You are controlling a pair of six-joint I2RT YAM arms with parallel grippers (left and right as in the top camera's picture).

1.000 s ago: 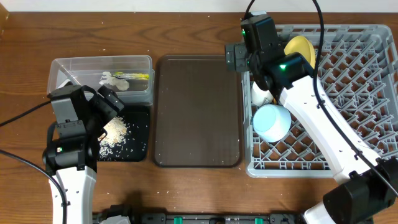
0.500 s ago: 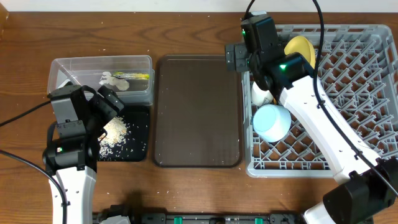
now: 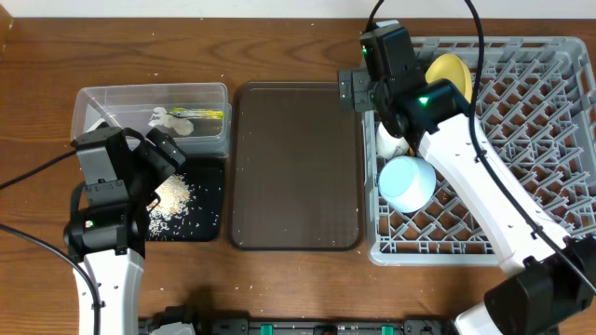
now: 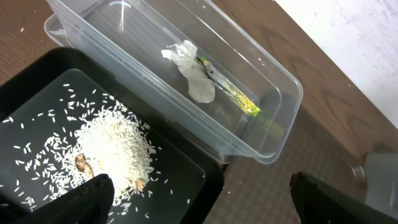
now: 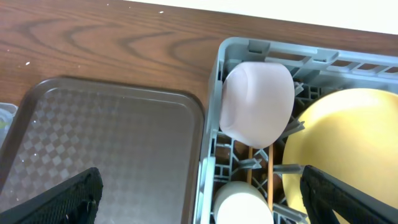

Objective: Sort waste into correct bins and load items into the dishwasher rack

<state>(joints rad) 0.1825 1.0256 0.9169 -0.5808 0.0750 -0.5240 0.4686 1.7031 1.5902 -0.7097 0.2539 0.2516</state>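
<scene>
The clear tub [image 3: 93, 98] holds the white tissue [image 4: 193, 68] and the green-and-yellow wrapper [image 4: 233, 96]. The black tray [image 3: 207, 200] in front of it holds the rice scraps [image 4: 106, 143]. My left gripper [image 4: 199, 202] is open and empty above the tray. The grey rack [image 3: 531, 158] holds the yellow plate [image 3: 449, 70], light blue bowl [image 3: 407, 182], white cup [image 5: 242, 202], pale pink bowl [image 5: 258, 102] and chopsticks [image 5: 271, 165]. My right gripper [image 5: 199, 199] is open and empty over the rack's left wall.
The dark brown serving tray [image 3: 295, 166] lies between the bins and the rack with nothing on it. A few rice grains lie on the wooden table near the tub. The right arm crosses the rack's left part.
</scene>
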